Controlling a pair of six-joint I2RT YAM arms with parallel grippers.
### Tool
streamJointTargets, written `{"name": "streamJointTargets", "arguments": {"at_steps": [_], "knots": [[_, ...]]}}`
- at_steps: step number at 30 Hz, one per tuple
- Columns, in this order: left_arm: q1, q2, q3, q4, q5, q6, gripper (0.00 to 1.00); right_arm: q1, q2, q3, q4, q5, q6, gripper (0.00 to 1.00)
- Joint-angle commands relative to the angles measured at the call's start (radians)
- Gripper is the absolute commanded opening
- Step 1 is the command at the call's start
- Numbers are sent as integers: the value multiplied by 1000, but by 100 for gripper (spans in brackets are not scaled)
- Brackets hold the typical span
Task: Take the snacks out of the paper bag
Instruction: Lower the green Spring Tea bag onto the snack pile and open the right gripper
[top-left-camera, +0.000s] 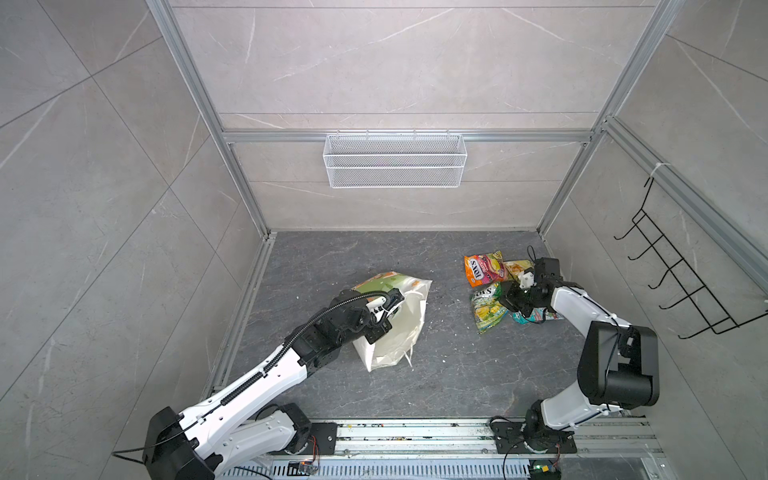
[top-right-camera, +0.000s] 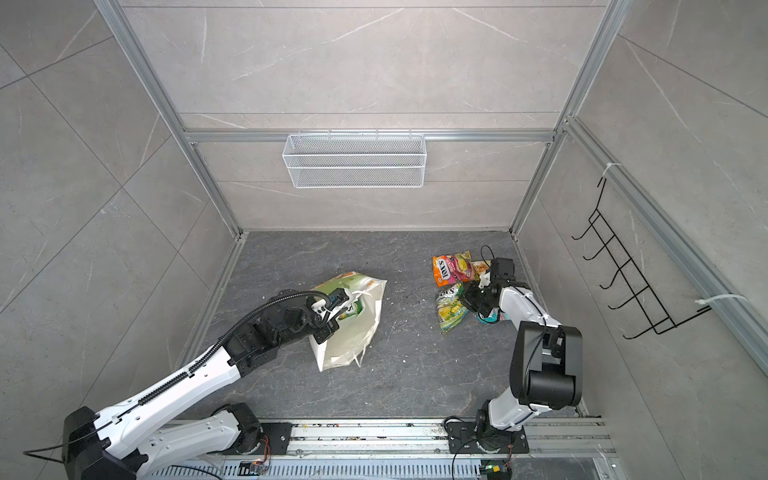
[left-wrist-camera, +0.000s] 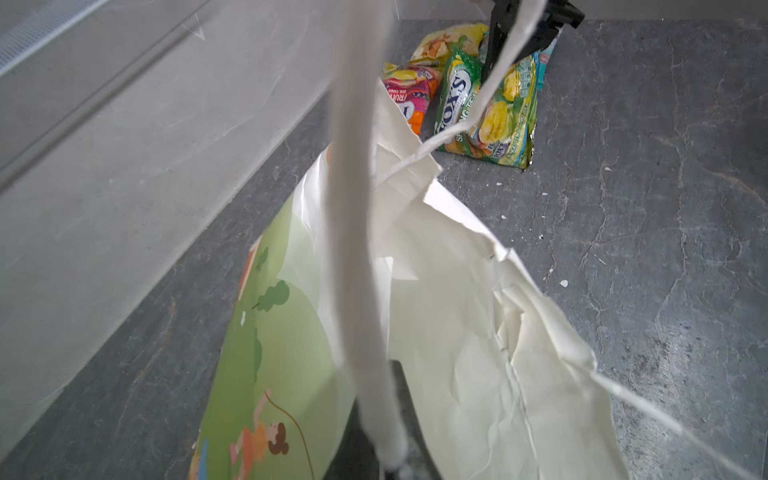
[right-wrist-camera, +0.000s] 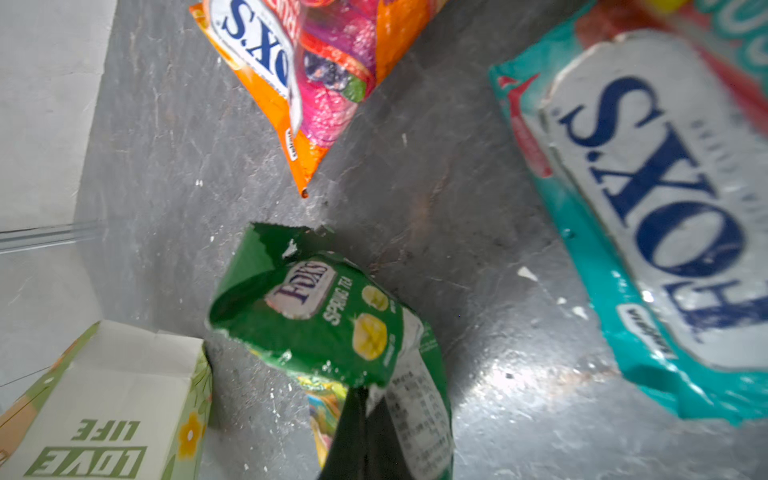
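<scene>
grey marbled walls (top-left-camera: 395, 62), dark stone floor (top-left-camera: 415, 386)

The white paper bag (top-left-camera: 405, 332), printed pale green, leans tilted and creased, its mouth open. Well apart to its right lie an orange pouch (top-left-camera: 482, 269), a yellow pouch (top-left-camera: 516, 268) just beside that, a crumpled green-yellow pouch (top-left-camera: 487, 311) and a teal pouch (right-wrist-camera: 665, 187). Possibly another green pouch (top-right-camera: 352, 311) sits inside the bag.

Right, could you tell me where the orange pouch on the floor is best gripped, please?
The orange pouch lies flat, so I'd pinch its free end corner, coming from above on the paper bag side, where the floor is bare; the yellow pouch crowds its far end.
</scene>
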Motion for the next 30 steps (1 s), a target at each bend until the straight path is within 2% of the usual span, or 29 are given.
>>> {"name": "streamJointTargets", "arguments": {"at_steps": [1, 7, 9, 16, 25, 30], "knots": [[-5, 1, 34, -12, 6, 36, 0, 2, 21, 10, -44, 73, -46, 0], [-5, 17, -11, 52, 8, 14, 0, 3, 42, 27, -59, 102, -65, 0], [-5, 24, -17, 73, 14, 13, 0, 3, 55, 37, -56, 98, -77, 6], [-5, 59, -3, 79, 44, 13, 0, 3, 135, 104, -68, 97, -106, 8], [-5, 40, -3, 78, 43, 9, 0, 2, 124, 138, -102, 193, -115, 30], [-5, 46, -1, 78, 38, 10, 0, 23, 55, 148, -143, 277, -113, 36]]}}
